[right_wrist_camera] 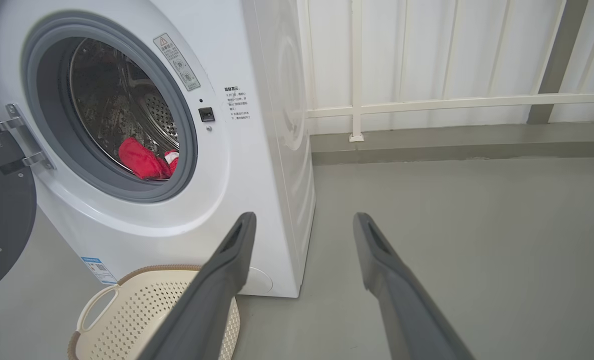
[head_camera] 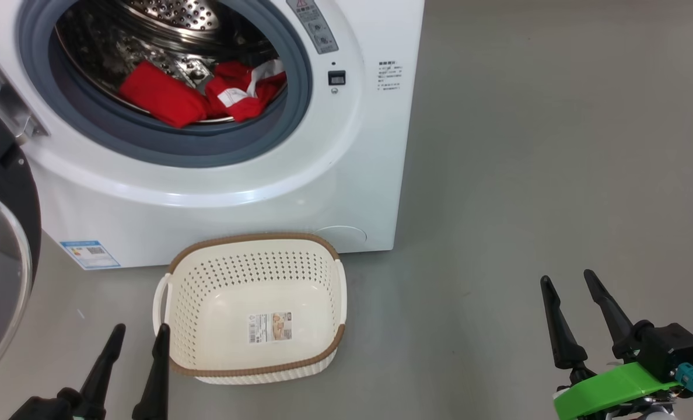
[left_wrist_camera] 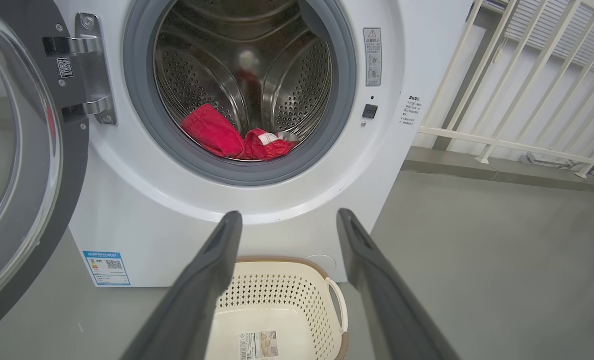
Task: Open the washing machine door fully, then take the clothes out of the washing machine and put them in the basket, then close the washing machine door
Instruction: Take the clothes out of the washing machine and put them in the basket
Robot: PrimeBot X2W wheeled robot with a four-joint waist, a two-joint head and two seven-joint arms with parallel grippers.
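Observation:
The white washing machine (head_camera: 346, 169) stands with its black door (head_camera: 8, 192) swung wide to the left, hinge side showing (left_wrist_camera: 92, 70). Red clothes (head_camera: 200, 93) with white trim lie low in the steel drum, also seen in the wrist views (left_wrist_camera: 237, 137) (right_wrist_camera: 144, 160). The cream basket (head_camera: 323, 274) sits on the floor in front of the machine, with nothing in it but its label. My left gripper (head_camera: 139, 332) is open beside the basket's left handle. My right gripper (head_camera: 568, 277) is open over bare floor, far right of the basket.
Grey floor (head_camera: 527, 175) spreads to the right of the machine. A white railing (right_wrist_camera: 427, 102) runs along the wall behind, above a low grey kerb (right_wrist_camera: 452, 147). The open door takes up the space at the left.

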